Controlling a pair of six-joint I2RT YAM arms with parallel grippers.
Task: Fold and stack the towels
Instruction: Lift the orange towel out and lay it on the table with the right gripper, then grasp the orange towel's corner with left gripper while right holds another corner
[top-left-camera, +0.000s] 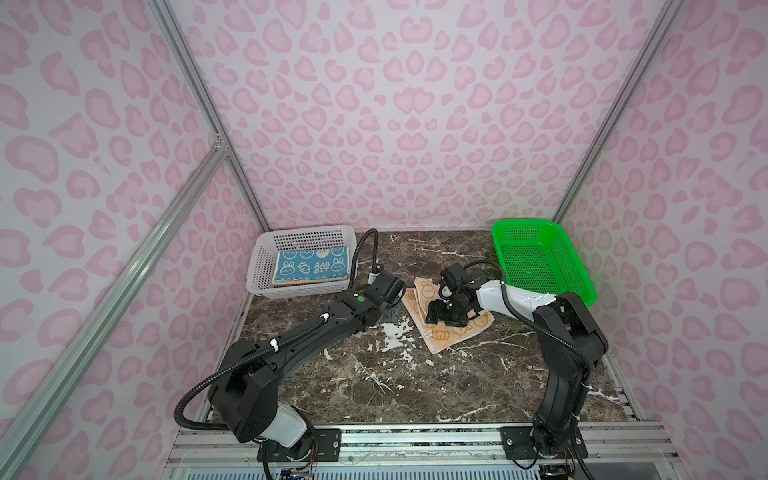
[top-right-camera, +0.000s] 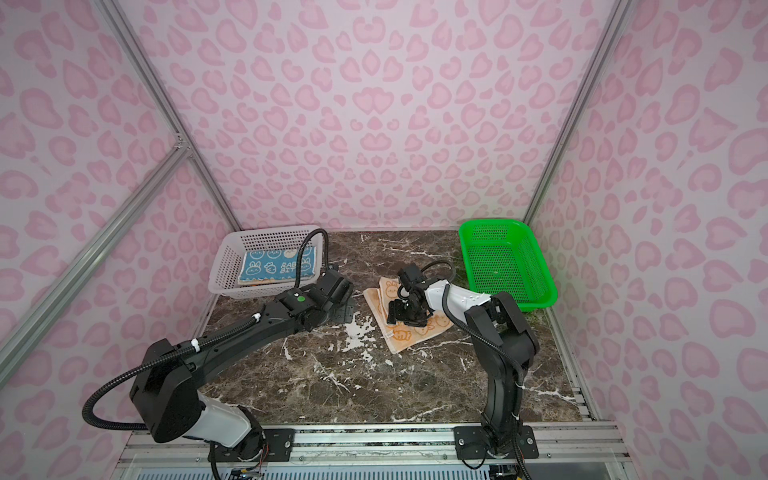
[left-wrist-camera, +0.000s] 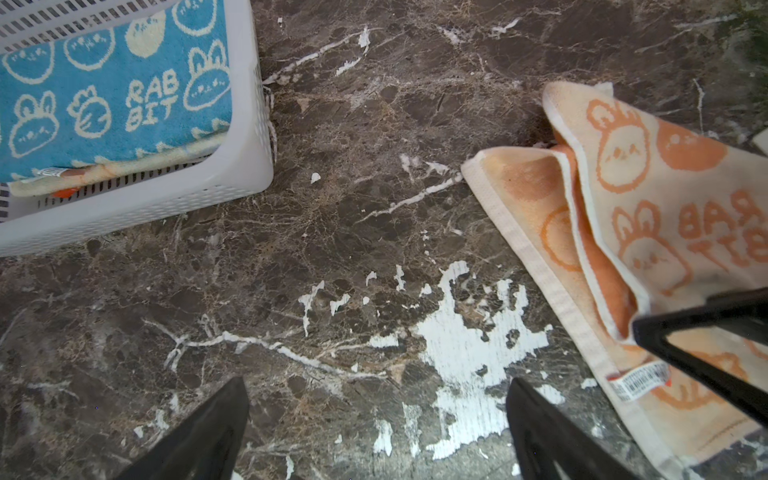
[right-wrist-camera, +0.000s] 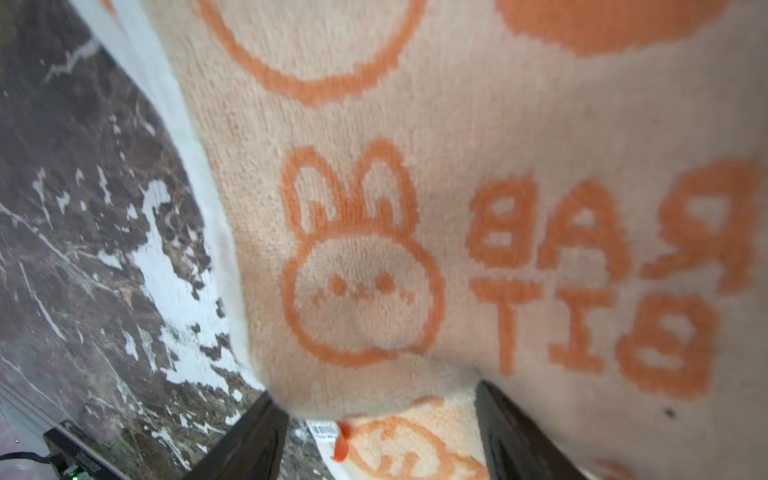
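Marble tabletop's (left-wrist-camera: 332, 216) cream towel (left-wrist-camera: 665, 187) shows reversed lettering (right-wrist-camera: 602, 270) only in wrist views.

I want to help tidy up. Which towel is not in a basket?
The cream towel with orange bunnies, lying on the table beneath the right gripper. The blue towel sits in the white basket, on top of another towel.

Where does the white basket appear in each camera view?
Both top views: white basket at the tabletop's back left.
Left wrist: picture's upper left corner, teal towel inside.
Right wrist: not in it.
Shared landmark: the white chipped patch on the tabletop, in all four views.
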